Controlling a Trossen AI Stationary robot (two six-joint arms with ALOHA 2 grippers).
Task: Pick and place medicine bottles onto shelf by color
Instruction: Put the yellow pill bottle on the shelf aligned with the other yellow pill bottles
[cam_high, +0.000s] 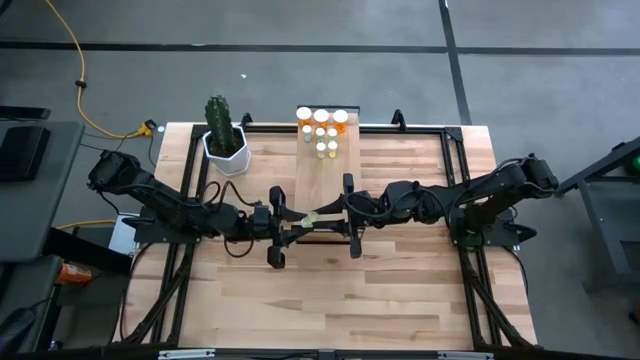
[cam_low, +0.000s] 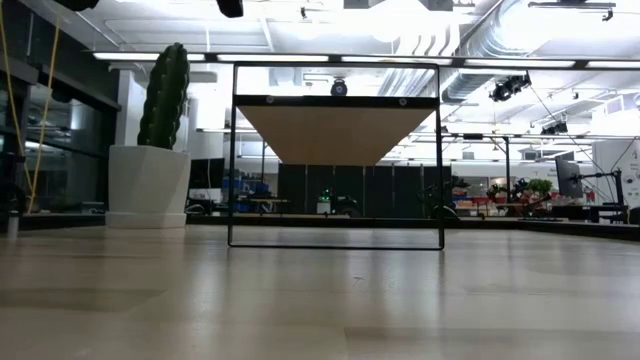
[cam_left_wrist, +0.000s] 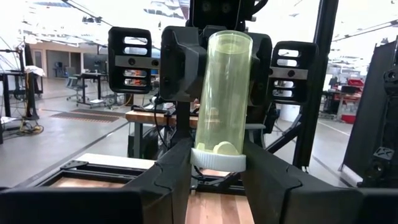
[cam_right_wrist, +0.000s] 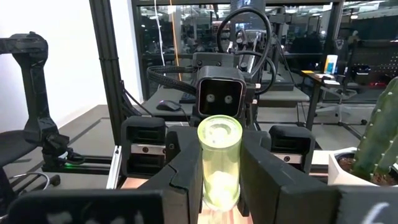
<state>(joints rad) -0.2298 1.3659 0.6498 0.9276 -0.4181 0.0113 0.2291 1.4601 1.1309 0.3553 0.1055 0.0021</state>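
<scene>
handover step in hand: pale green-yellow bottle (cam_high: 312, 217) is clamped at both ends above the shelf's (cam_high: 312, 190) near end, left gripper (cam_high: 285, 222) and right gripper (cam_high: 340, 213) both closed on it; next, judged, one must release.

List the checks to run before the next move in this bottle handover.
1. Right gripper jaws closed on the pale green bottle: ok.
2. Left gripper jaws against the bottle's white cap end: ok, they look in contact.
3. Left grip firm enough to take the bottle alone: cannot tell.
4. Bottle held between both arms, over the near end of the shelf: ok.
5. Bare wood left on the shelf beside the placed bottles: ok.
6. Cactus pot apart from both arms: ok.
</scene>
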